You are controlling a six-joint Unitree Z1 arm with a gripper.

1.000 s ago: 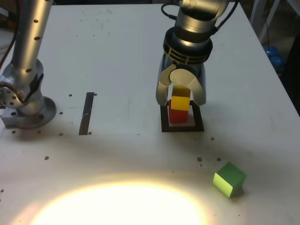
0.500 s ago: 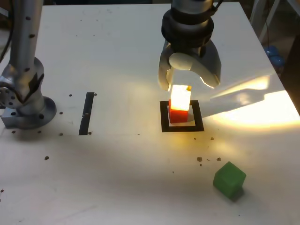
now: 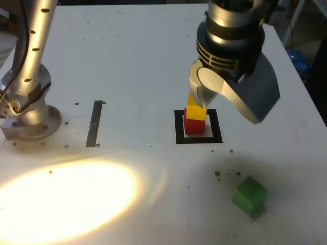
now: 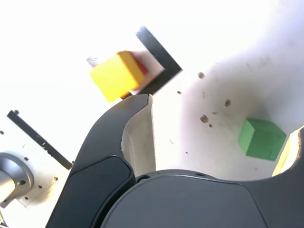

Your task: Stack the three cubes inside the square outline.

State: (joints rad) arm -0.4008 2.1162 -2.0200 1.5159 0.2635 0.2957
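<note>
3 cubes: yellow [image 3: 196, 112] on red [image 3: 193, 125] in square outline [image 3: 179, 127], green [image 3: 250, 194] apart. End effector [image 3: 230, 97] spread, empty.

The gripper [image 3: 232, 94] hung wide open above the table [image 3: 133, 56], holding nothing. Below it the yellow cube [image 3: 195, 112] on the red cube [image 3: 193, 125] rose as one obstacle inside the square outline [image 3: 179, 127]. The green cube [image 3: 250, 195] sat alone near the front edge, bare tabletop on every side.
</note>
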